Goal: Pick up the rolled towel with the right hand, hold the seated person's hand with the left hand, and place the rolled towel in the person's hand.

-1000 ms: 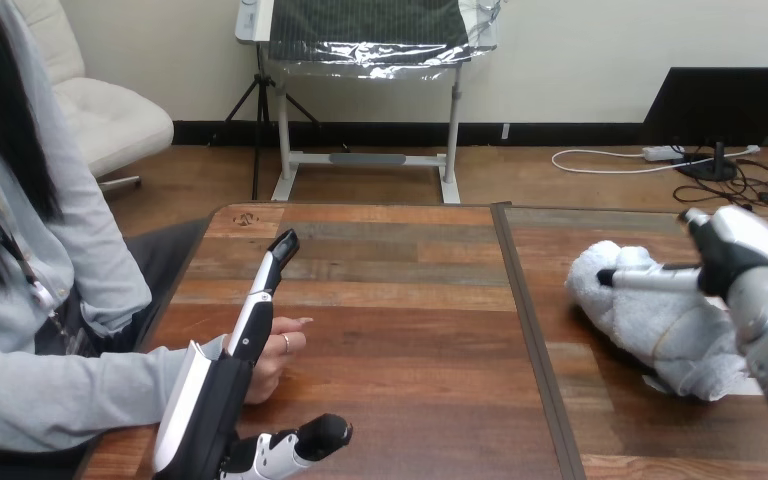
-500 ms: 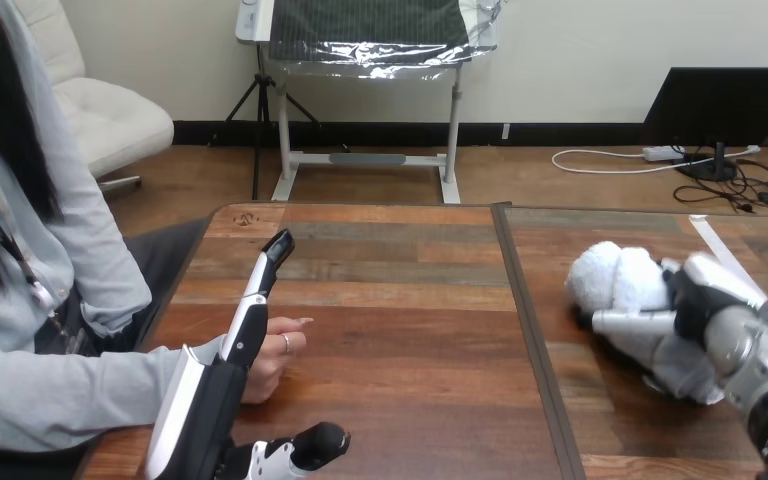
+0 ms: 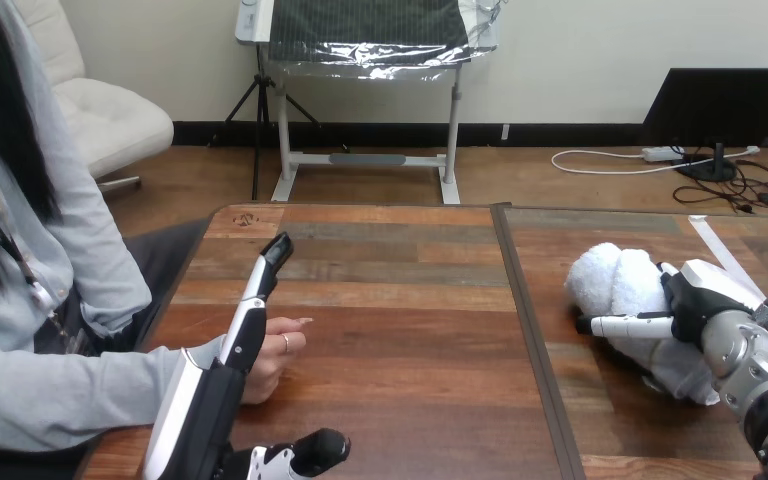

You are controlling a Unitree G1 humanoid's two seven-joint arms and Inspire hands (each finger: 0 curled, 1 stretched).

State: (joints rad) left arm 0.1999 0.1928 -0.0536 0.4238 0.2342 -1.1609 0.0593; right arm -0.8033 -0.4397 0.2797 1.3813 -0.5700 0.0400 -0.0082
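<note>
The white, fluffy rolled towel (image 3: pixel 622 290) is seen lying on the right half of the brown wooden bench (image 3: pixel 400 300), just right of the dark seam (image 3: pixel 526 320) that runs from near to far across the boards. Its rounded end is turned to the left and far side, and its length is laid back toward the near right.

The right robot hand (image 3: pixel 698 305) is pressed up against the towel's right portion, with the silver forearm (image 3: pixel 760 375) brought in from the near right corner. Contact with the towel is clear, but whether it is actually gripped cannot be told, since much of the robot hand is buried in the cloth. A strip of white tape (image 3: pixel 722 252) is seen on the bench just beyond it.

Well apart, over on the left side, the person's hand (image 3: pixel 278 352) is rested on the bench near its left edge, loosely curled, with a pale sleeve (image 3: pixel 60 395) behind it. The left robot hand (image 3: pixel 212 398) is held open beside it. The straight fingers (image 3: pixel 250 315) are pointed away toward the far side along the left of the person's hand, and the thumb (image 3: pixel 315 452) is spread out on the near side, clear of it. Nothing is clasped here, and whether the palm touches the person's wrist cannot be made out.
</note>
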